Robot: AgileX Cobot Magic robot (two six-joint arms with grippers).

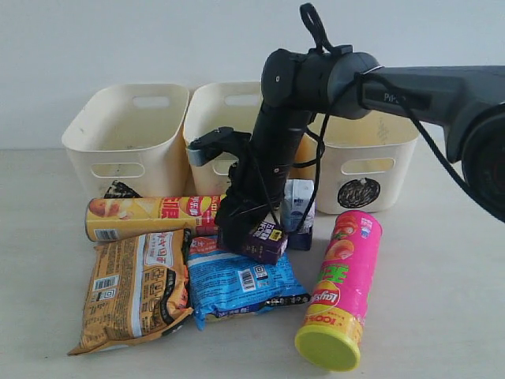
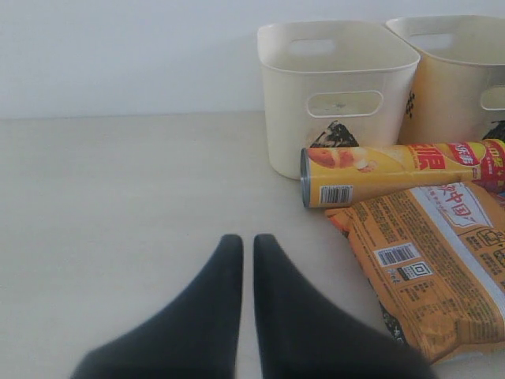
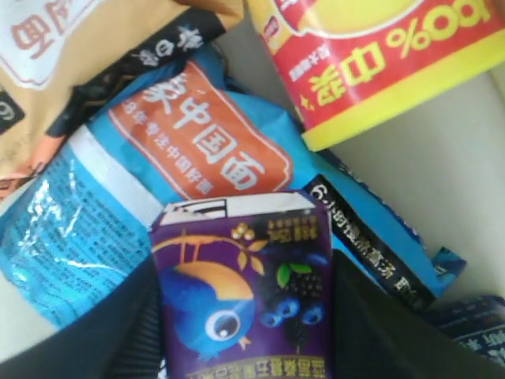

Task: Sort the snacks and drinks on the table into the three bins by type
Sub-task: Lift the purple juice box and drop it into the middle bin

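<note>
**Exterior view.** Three cream plastic bins stand in a row at the back of the pale beige surface: the left bin, the middle bin and the right bin, which bears a black scribbled circle. In front of them the yellow-and-red chip tube lies on its side. Nearer the camera lie the crinkly orange-tan snack bag and, touching it, the crinkly blue snack bag. The pink chip tube lies to their right, its yellow-green lid toward the camera. The black right arm enters from the right and bends down across the middle. Its right claw grasps the dark purple drink box at the far edge of the blue bag; whether box and bag touch cannot be told. The white-and-blue drink carton stands upright just behind the box.

**Left wrist view.** The left claw is clenched on nothing, its two dark fingers parted only by a narrow slit, above bare surface. The yellow-and-red chip tube and the orange-tan snack bag lie before the left bin.

**Right wrist view.** The dark purple drink box, printed with a blue bird and berries, sits between the dark fingers of the right claw. The blue snack bag lies beneath it.
</note>
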